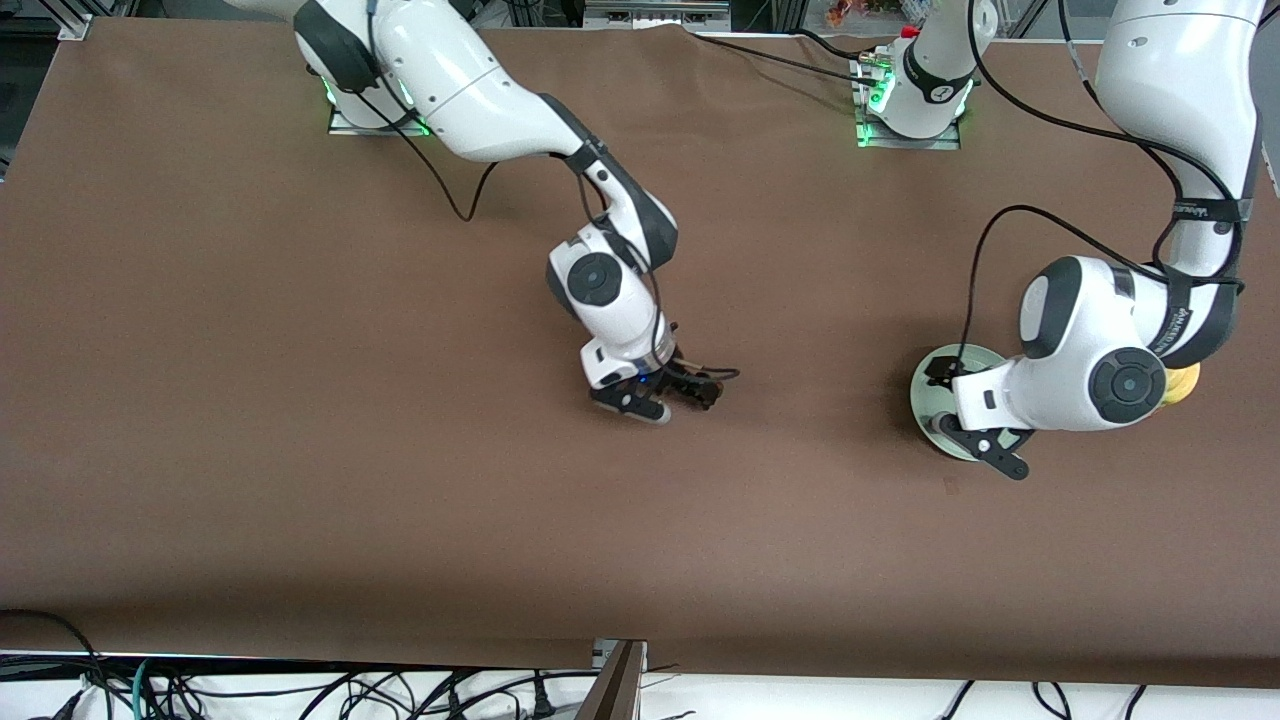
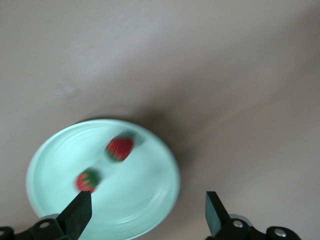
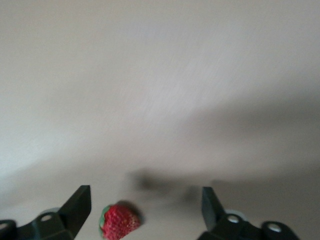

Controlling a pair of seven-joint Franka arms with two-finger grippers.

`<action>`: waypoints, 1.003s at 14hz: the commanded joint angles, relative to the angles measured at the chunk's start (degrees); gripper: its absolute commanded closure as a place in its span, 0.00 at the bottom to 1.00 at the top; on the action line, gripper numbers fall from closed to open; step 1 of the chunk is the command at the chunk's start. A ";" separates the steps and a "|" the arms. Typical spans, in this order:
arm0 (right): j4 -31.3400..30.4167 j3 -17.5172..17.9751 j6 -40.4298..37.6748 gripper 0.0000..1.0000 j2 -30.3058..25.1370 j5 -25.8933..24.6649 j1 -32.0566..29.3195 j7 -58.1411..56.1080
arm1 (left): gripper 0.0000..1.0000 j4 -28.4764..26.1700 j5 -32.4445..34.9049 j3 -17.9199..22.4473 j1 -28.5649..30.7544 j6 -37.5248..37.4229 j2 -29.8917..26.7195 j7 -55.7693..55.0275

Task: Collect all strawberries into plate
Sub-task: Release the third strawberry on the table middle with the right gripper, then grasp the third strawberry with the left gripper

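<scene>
Item: plate (image 2: 150,210), pale mint green, round, on the brown counter (image 1: 300,450) toward the left arm's end, partly covered in the front view by the left arm. Contents: two strawberries (image 2: 120,148), the second (image 2: 87,180) lying apart from the first, both well inside the rim.

Item: third strawberry (image 3: 119,221), loose on the counter near its middle, under the right arm's hand; hidden in the front view.

Item: right end effector (image 1: 680,392), low over that loose berry, fingers spread wide, nothing held. The berry sits closer to one finger (image 3: 75,205) than to the other.

Item: left end effector (image 2: 147,215), over the plate, fingers wide apart and empty; this arm is moving.

Step in hand, as judged: grasp the last berry. Best done by shifting so the berry lies midway between the fingers, lowering fully, then closing gently, since so small a fruit may roll or squirt free.

Obstruction: the left arm hangs over the plate and would likely need to clear off first. A yellow object (image 1: 1182,384) shows at three o'clock of the plate, mostly hidden.
</scene>
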 commanded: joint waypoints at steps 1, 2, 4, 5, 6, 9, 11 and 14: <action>0.70 0.79 -16.93 0.00 -7.17 -0.78 -7.09 -13.48 | 0.00 0.00 -0.82 -5.47 -1.30 -0.32 0.06 -14.11; 0.70 1.05 -21.07 0.00 -9.46 -0.78 -9.99 -18.93 | 0.00 0.09 -0.82 -5.84 -3.66 0.47 0.76 -19.39; 0.62 0.88 -28.29 0.00 -11.67 -1.04 -14.13 -28.17 | 0.00 0.00 -0.91 -5.84 -8.14 6.59 2.69 -27.23; 0.62 0.62 -32.32 0.00 -13.24 -1.04 -16.59 -32.31 | 0.00 0.00 -0.91 -5.84 -10.16 9.76 4.09 -30.92; 0.62 0.44 -36.10 0.00 -14.30 -1.04 -18.61 -35.31 | 0.00 -0.26 -0.82 -5.84 -12.36 13.36 5.50 -35.48; 0.18 -0.79 -45.70 0.00 -19.30 -6.11 -22.40 -39.11 | 0.00 -0.35 -0.38 -5.75 -17.11 22.24 9.37 -47.80; -1.92 -0.70 -48.26 0.00 -23.60 -7.80 -25.30 -40.78 | 0.00 -0.44 -0.21 -5.67 -19.05 26.99 11.56 -53.17; -10.51 -0.70 -51.34 0.00 -33.97 -9.47 -29.87 -41.48 | 0.00 -0.61 -0.12 -5.23 -20.47 29.91 13.24 -54.78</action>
